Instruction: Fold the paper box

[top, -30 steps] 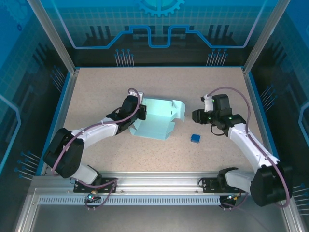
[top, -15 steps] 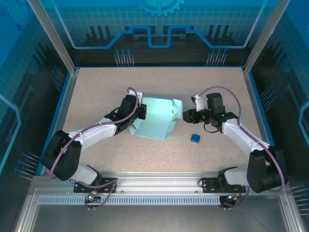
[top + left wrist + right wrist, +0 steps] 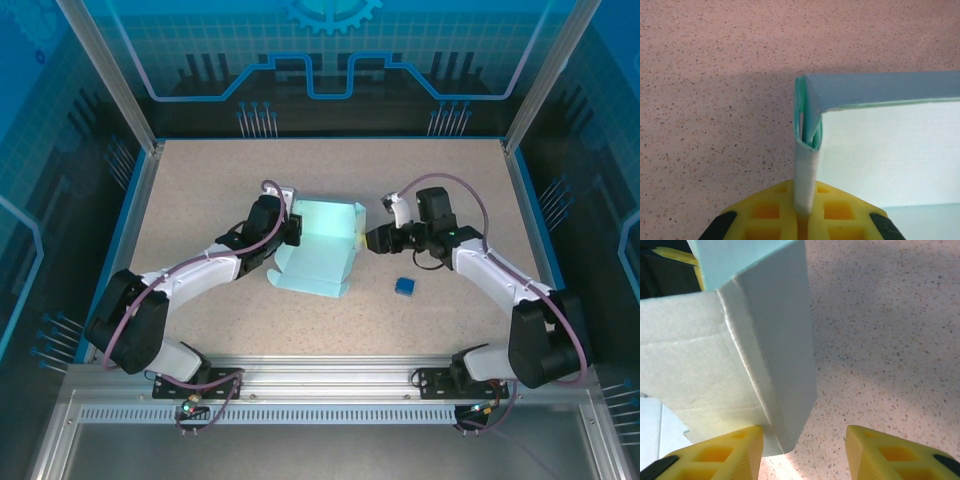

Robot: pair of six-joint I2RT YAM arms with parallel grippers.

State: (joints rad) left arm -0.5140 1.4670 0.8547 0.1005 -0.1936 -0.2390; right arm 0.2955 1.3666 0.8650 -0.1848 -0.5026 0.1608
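The paper box [image 3: 322,250] is pale aqua card, partly folded, lying mid-table with its left and right walls raised. My left gripper [image 3: 293,232] is at its left wall. In the left wrist view the yellow fingers [image 3: 777,210] are shut on a doubled-over card edge [image 3: 806,165] of the paper box [image 3: 885,150]. My right gripper [image 3: 366,241] is at the box's right side. Its jaws [image 3: 805,447] stand open around the lower corner of a raised flap [image 3: 775,365], which rests against the left finger [image 3: 725,455] and stays apart from the right finger [image 3: 890,455].
A tiny dark blue cube [image 3: 404,287] lies on the speckled table right of the box, a little in front of the right gripper. Blue side rails [image 3: 135,210] and a metal frame bound the table. There is free room in front of and behind the box.
My right gripper has moved left up to the box's right flap and its jaws have widened. The flap now stands more upright and the box looks narrower. The left gripper keeps its hold.
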